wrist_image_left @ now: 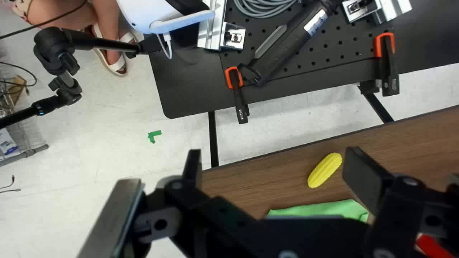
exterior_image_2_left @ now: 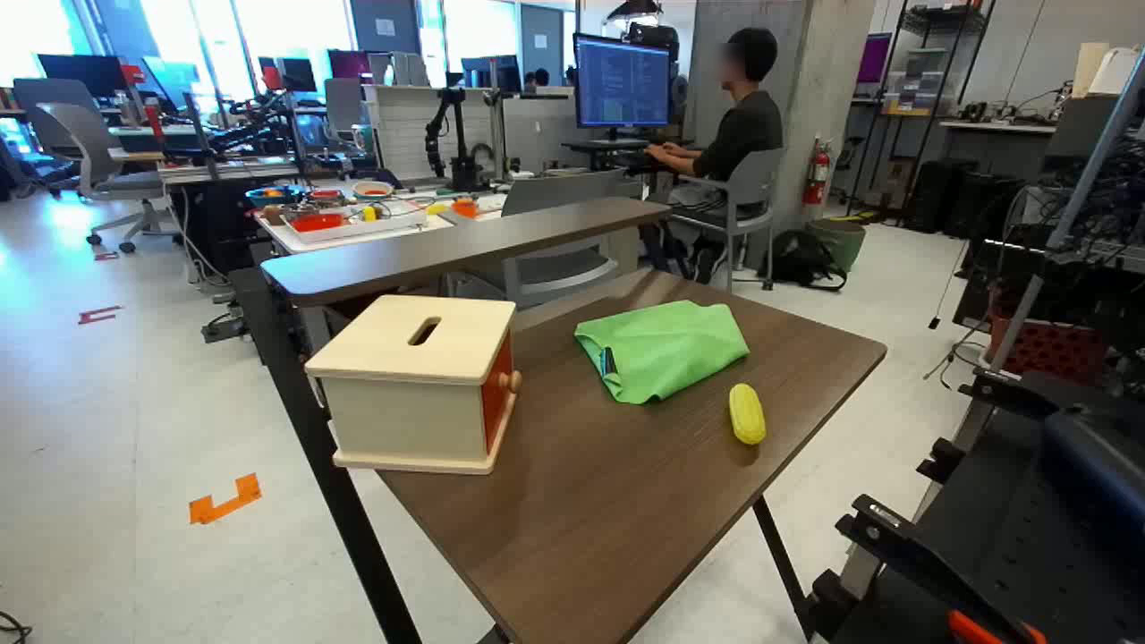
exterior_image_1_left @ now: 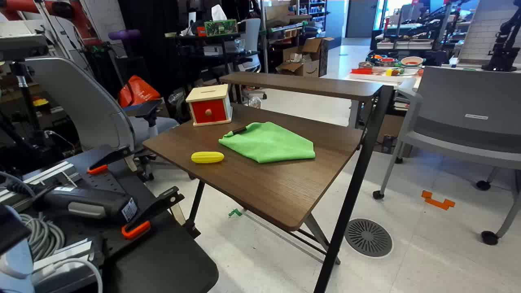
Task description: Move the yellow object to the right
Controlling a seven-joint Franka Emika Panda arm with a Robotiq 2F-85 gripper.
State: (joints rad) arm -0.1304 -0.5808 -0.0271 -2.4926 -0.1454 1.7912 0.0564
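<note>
The claw [wrist_image_left: 274,157] is released, its two fingers [wrist_image_left: 362,175] spread wide apart. In the wrist view a yellow corn cob [wrist_image_left: 325,170] shows in the gap between them, close to the finger on that view's right side; it rests on the desk [wrist_image_left: 272,191], apart from both. The cob lies on its side near the desk's front edge, the one opposite the raised shelf [exterior_image_1_left: 301,84], roughly midway between the two front corners.

Farther in from that edge, around the middle of the desk, is a folded green cloth [exterior_image_1_left: 268,142], separate from the cob. A small dark thing [exterior_image_1_left: 239,130] pokes out at the cloth's border; too little shows to name it.

At the back corner beside one end of the shelf, a wooden box [exterior_image_2_left: 411,413] stands upright. Its lid [exterior_image_2_left: 380,344] has a slot [exterior_image_2_left: 425,331], too dark to see into, and its red front [exterior_image_1_left: 218,113] with a round knob [exterior_image_1_left: 208,112] is closed, so what the box holds cannot be told.

Well beyond the back edge, a tissue box [exterior_image_1_left: 222,27] has a white tissue [exterior_image_1_left: 218,13] sticking out of its top, a cardboard box [exterior_image_1_left: 311,69] with raised flaps [exterior_image_1_left: 314,45] holds pale crumpled stuff [exterior_image_1_left: 296,58], and a white tray [exterior_image_2_left: 394,221] carries red and yellow pieces [exterior_image_2_left: 318,222].
</note>
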